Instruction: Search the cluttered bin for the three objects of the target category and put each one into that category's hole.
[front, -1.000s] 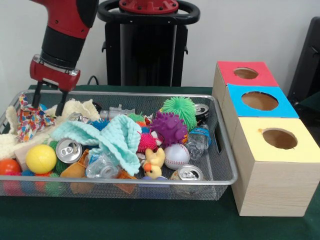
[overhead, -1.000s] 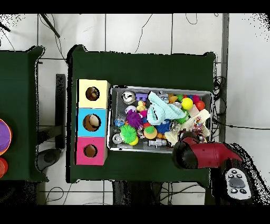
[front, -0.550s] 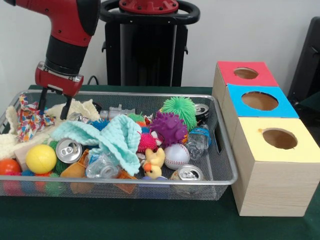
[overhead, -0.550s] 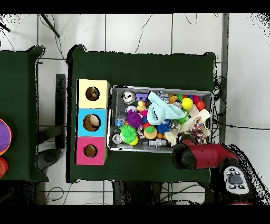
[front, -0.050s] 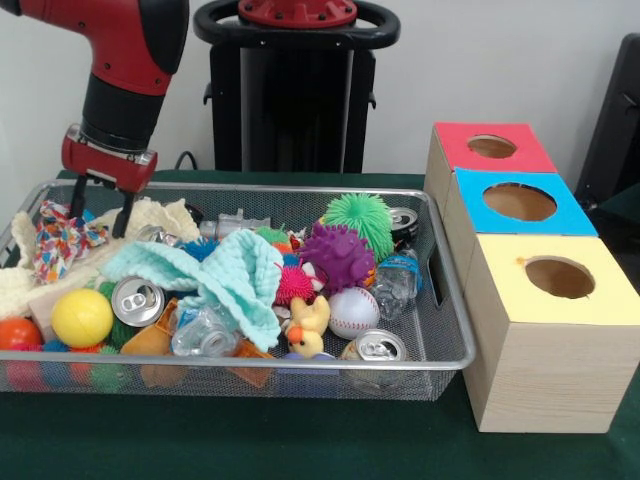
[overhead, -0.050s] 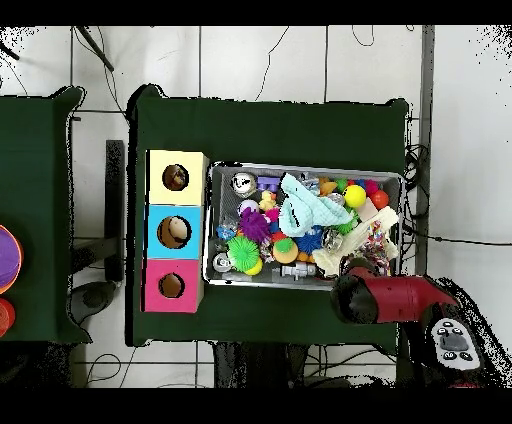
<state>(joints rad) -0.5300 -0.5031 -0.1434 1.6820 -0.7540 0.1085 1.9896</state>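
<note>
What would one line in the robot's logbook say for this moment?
gripper: open, empty | position: over bin's corner by multicolored cloth | boxes: red, blue, yellow holes uncovered | clutter: cans, balls, cloths in bin

Arm (front, -0.050s: 120, 60) cut off at top

The bin (front, -0.050s: 445, 330) was silvery wire mesh with a polished metal rim. Inside lay shiny aluminium cans (front, -0.050s: 137, 300), a soft mint knitted cloth (front, -0.050s: 235, 280), rubbery spiky balls (front, -0.050s: 338, 255), a smooth matt yellow ball (front, -0.050s: 81, 317) and crinkled clear plastic bottles (front, -0.050s: 398, 280). The boxes (front, -0.050s: 545, 370) on the right looked like pale wood with matt coloured tops. A dark green cloth (front, -0.050s: 300, 440) covered the table.
</note>
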